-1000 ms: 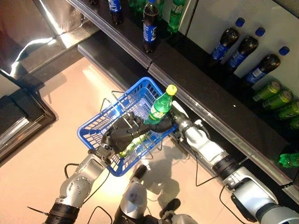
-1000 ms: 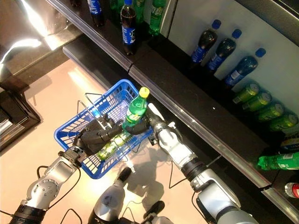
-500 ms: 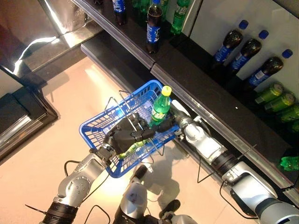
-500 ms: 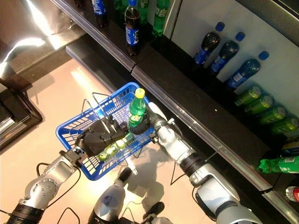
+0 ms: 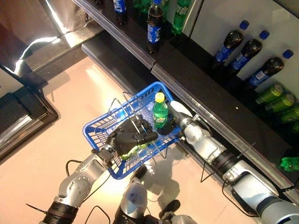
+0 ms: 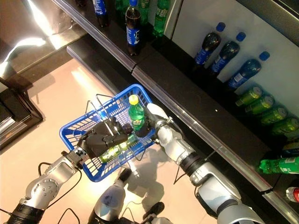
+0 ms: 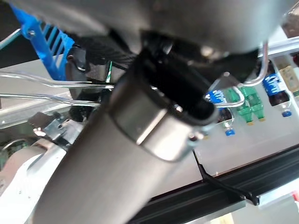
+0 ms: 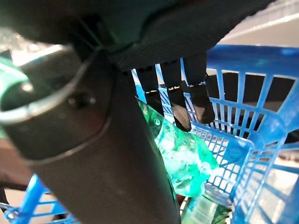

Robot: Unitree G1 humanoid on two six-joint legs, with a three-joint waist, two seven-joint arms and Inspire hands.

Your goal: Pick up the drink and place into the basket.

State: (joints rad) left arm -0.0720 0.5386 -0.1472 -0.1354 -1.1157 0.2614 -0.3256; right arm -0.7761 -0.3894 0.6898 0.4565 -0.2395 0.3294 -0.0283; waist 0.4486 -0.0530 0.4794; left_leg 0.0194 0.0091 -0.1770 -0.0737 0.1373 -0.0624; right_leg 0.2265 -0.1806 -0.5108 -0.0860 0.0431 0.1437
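A green drink bottle with a yellow cap (image 5: pixel 160 113) stands upright inside the blue basket (image 5: pixel 105 116), at its far right corner. My right hand (image 5: pixel 168 127) is shut on the bottle's lower body; in the right wrist view its fingers (image 8: pixel 180 109) curl round the green bottle (image 8: pixel 184 156) beside the basket's wall (image 8: pixel 254 154). My left hand (image 5: pixel 128 139) is shut on the wire handles (image 7: pixel 56 84) and holds the basket up in front. Green cans lie in the basket under the left hand.
A black shelf ledge (image 5: pixel 210 102) runs diagonally just behind the basket. On it stand dark bottles with blue caps (image 5: pixel 247 49), green cans (image 5: pixel 278 98) and a cola bottle (image 5: pixel 154 28). A green bottle (image 5: pixel 287 161) lies at the far right. A dark cabinet (image 5: pixel 23 116) stands at the left.
My right hand has lowered the green bottle from tilted above the basket's rim to upright inside the basket. The left hand has kept its hold on the handles.
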